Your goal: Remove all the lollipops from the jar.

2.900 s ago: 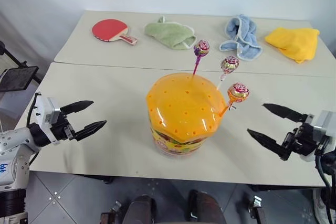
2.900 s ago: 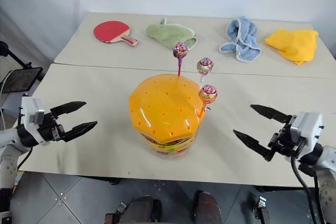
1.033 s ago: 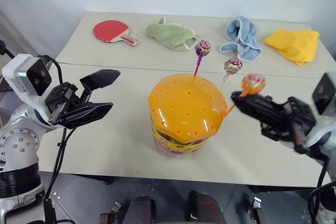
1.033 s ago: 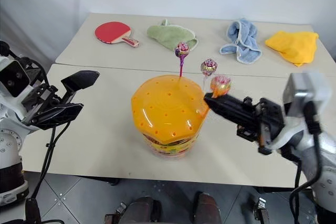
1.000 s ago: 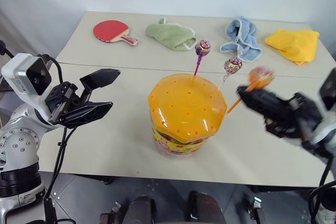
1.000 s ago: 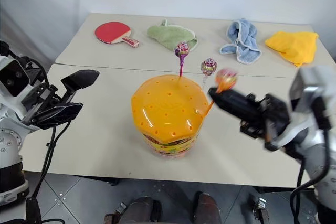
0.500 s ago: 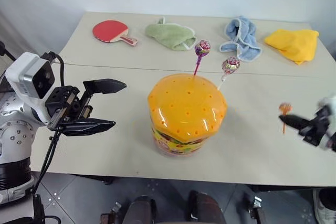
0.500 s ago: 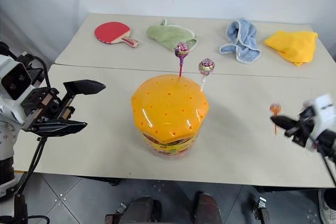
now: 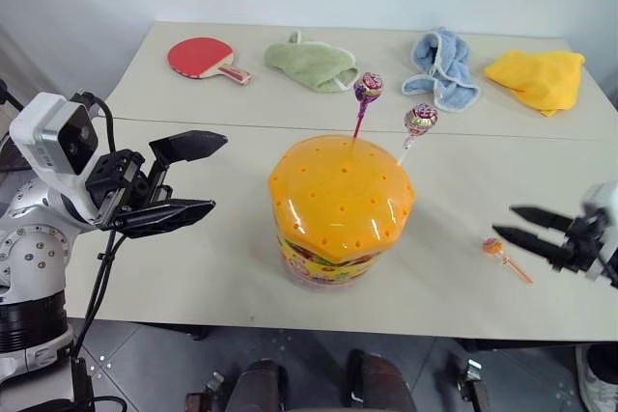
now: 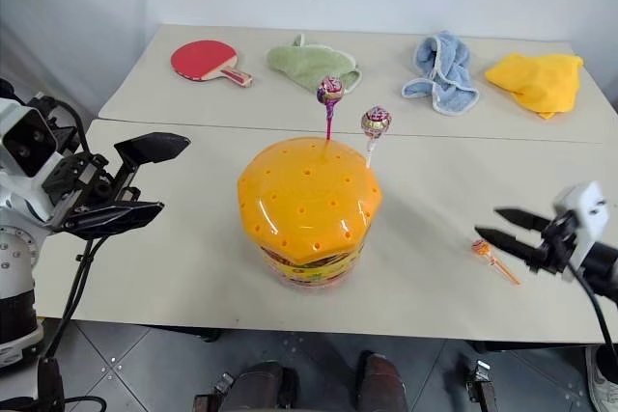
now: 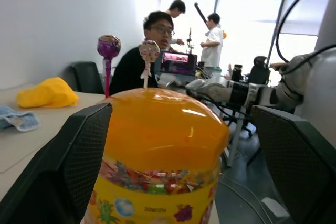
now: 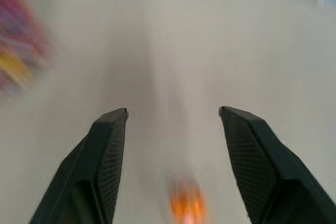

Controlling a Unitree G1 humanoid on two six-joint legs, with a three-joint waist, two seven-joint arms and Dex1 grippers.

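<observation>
The jar (image 9: 340, 205), an orange hamburger-shaped dome with small holes, stands mid-table. Two lollipops stick up from its top: one on a purple stick (image 9: 368, 88) and one on a white stick (image 9: 420, 120). A third lollipop (image 9: 495, 248) with an orange stick lies on the table to the right of the jar. My right gripper (image 9: 517, 224) hovers open just right of that fallen lollipop, nothing between its fingers. My left gripper (image 9: 205, 175) is open, raised to the left of the jar and pointing at it. In the left wrist view the jar (image 11: 163, 156) sits between the fingers' lines.
On the far table lie a red paddle (image 9: 203, 56), a green cloth (image 9: 314, 63), a blue cloth (image 9: 442, 66) and a yellow cloth (image 9: 536, 77). A seam (image 9: 193, 123) runs between the two tables. People stand in the room beyond the jar in the left wrist view.
My right gripper carried the orange-stick lollipop out of the jar to the right, then opened; the lollipop now lies on the table. The left gripper rose and turned, staying open.
</observation>
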